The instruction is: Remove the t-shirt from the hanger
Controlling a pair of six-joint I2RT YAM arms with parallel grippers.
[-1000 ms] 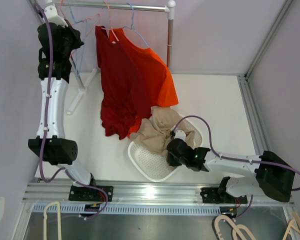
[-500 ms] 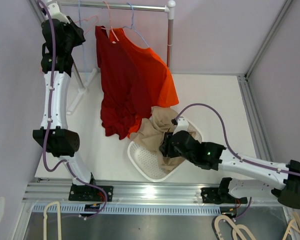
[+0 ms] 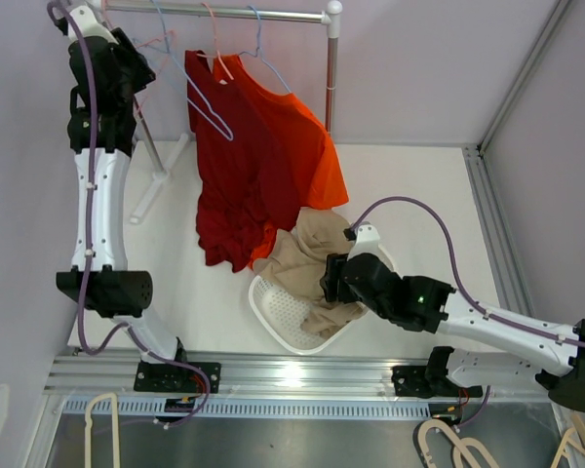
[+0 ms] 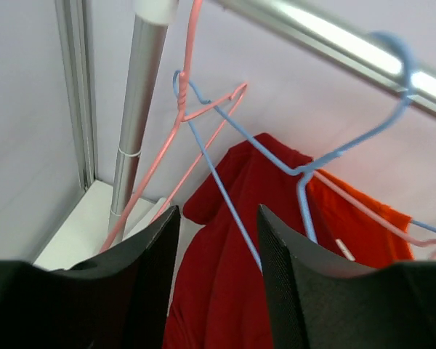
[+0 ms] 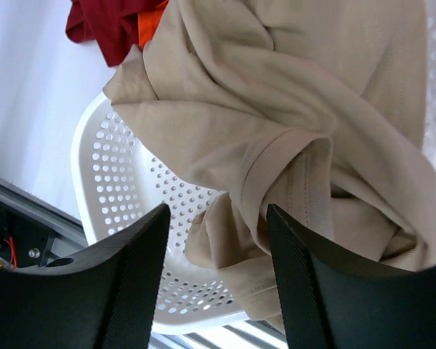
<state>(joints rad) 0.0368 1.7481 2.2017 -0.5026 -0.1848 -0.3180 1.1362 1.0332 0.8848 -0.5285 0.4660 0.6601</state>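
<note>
A dark red t-shirt (image 3: 239,166) (image 4: 232,291) and an orange t-shirt (image 3: 307,146) hang on hangers from the silver rail (image 3: 224,12). A bare blue hanger (image 3: 200,93) (image 4: 218,174) dangles from the rail in front of the red shirt. My left gripper (image 3: 144,66) (image 4: 218,211) is up by the rail's left end, open and holding nothing, with the blue hanger's wire just beyond its fingers. A beige t-shirt (image 3: 307,253) (image 5: 276,94) lies crumpled in the white perforated basket (image 3: 283,317) (image 5: 109,182). Directly above it my right gripper (image 3: 333,278) (image 5: 218,211) is open and empty.
A bare pink hanger (image 4: 178,131) hangs at the rail's left end next to the rack's left post (image 4: 142,109). The right post (image 3: 330,78) stands behind the orange shirt. The rack's foot (image 3: 156,185) lies on the table. Spare hangers (image 3: 102,429) (image 3: 458,448) lie beyond the near rail.
Both grippers went from shut to open. The left one let go of the blue hanger, which swung right across the red shirt. The right one released the beige shirt into the basket.
</note>
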